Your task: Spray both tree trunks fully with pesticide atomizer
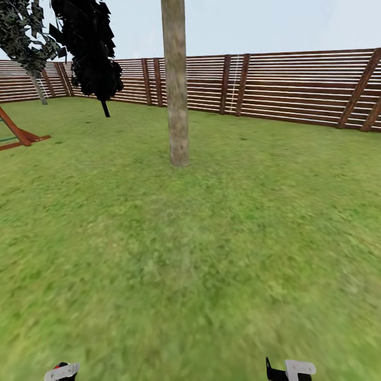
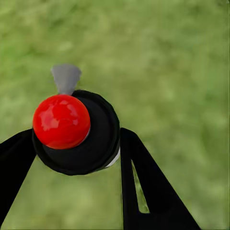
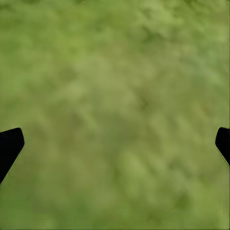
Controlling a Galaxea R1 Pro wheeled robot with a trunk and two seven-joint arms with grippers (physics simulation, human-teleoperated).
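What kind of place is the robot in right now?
Most likely a fenced garden: a grass lawn, a brown slatted wooden fence, and a bare pale tree trunk rising ahead.

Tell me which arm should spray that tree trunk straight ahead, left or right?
Left. The left gripper is shut on the atomizer, with its red cap and grey nozzle, while the right gripper hangs open over bare grass. The trunk stands ahead, so the robot probably must approach first.

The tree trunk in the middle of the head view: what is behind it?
Behind the tree trunk stands the brown slatted fence, with pale sky above it. The trunk covers a narrow strip of the fence, so that strip cannot be seen. Grass lies around its base.
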